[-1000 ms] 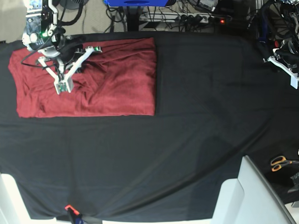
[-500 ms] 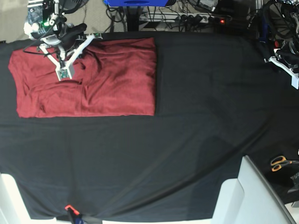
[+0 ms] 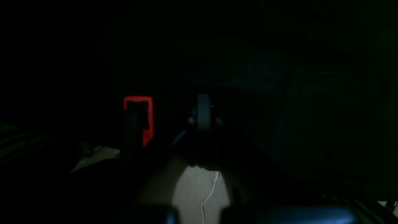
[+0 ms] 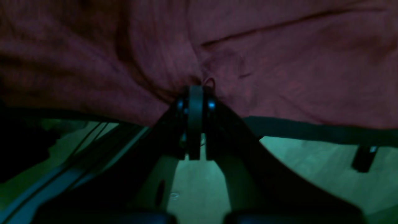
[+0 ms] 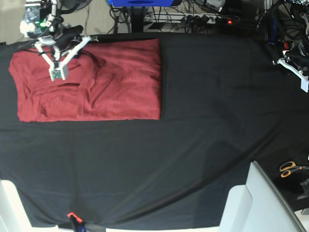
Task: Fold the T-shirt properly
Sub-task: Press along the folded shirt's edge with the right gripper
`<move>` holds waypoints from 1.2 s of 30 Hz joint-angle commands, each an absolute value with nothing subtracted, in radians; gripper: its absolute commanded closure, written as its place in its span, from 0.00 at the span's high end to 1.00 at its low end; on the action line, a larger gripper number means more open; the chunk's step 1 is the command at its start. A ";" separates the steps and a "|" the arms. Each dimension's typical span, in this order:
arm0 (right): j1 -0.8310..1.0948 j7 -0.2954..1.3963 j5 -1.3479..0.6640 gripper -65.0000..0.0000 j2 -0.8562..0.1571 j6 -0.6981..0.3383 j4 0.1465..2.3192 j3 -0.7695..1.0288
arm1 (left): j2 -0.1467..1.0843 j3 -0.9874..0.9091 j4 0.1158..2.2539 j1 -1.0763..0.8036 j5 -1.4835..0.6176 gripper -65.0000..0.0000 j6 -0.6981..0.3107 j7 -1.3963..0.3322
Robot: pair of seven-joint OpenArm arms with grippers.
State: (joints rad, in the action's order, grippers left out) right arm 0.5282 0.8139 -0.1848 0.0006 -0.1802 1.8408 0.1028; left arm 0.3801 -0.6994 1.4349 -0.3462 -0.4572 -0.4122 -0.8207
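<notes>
The left wrist view is almost wholly dark; only a red-edged shape (image 3: pixel 143 119), a patch of pale floor (image 3: pixel 199 186) and the closed tips of the left gripper (image 3: pixel 203 116) can be made out, with nothing seen between them. In the base view that arm is cut off at the table's right edge.

The table (image 5: pixel 207 145) is covered by a black cloth with long diagonal creases. Cables and a power strip (image 5: pixel 193 18) are seen on the floor beyond its far edge, a white panel (image 5: pixel 251 203) overlaps its near right corner, and orange-handled scissors (image 5: pixel 289 169) lie at the right edge.

The T-shirt (image 5: pixel 111 82) is laid folded into a rectangle at the table's far left corner, its long axis running along the far edge; its straight right edge is turned toward the table's middle. Which end is the collar cannot be told. The right gripper (image 5: pixel 56 74) is closed over the shirt's far left part; in the right wrist view a small pucker of cloth appears pinched at its tips (image 4: pixel 196 93).
</notes>
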 commanded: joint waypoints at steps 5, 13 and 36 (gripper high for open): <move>0.506 0.792 -0.191 0.00 -0.001 -0.185 1.813 0.101 | 0.403 -0.710 1.448 -0.348 -0.466 0.00 -0.412 -0.808; 0.499 0.777 -0.191 0.01 -0.001 -0.182 1.794 0.107 | 0.404 -0.710 1.448 -0.348 -0.466 0.00 -0.412 -0.808; 0.475 0.777 -0.191 0.21 -0.002 -0.255 1.890 0.163 | 0.400 -0.710 1.448 -0.348 -0.466 0.00 -0.412 -0.808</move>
State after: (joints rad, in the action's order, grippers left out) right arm 0.4828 0.7952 -0.1833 0.0029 -0.2592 1.8736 0.1593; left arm 0.3798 -0.6998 1.4349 -0.3489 -0.4568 -0.4122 -0.8207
